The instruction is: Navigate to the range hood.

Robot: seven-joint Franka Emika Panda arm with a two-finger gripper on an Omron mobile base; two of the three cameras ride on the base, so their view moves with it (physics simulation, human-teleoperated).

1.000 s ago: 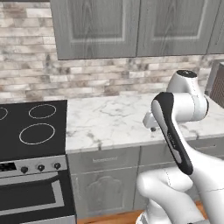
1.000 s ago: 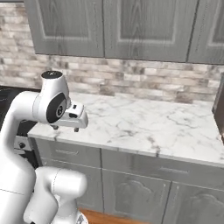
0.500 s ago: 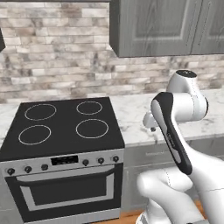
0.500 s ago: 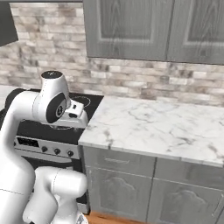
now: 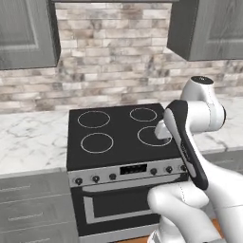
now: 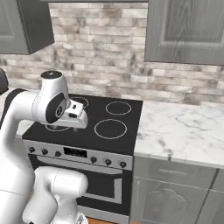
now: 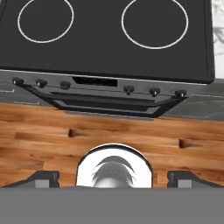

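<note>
The gripper is seen from the hand view with its jaws spread wide, one dark tip near each bottom corner, and nothing is held or touched between them. Below it, a wood floor and the front of the black stove are looked down on. Four white rings are counted on the stove top from the base views, though just two are caught by the hand view, and six knobs are lined up along the control strip. The range hood is barely made out: a thin dark edge at the very top, straight above the stove, between two grey upper cabinets, mostly cut off. Marble counter is spotted on both sides.
</note>
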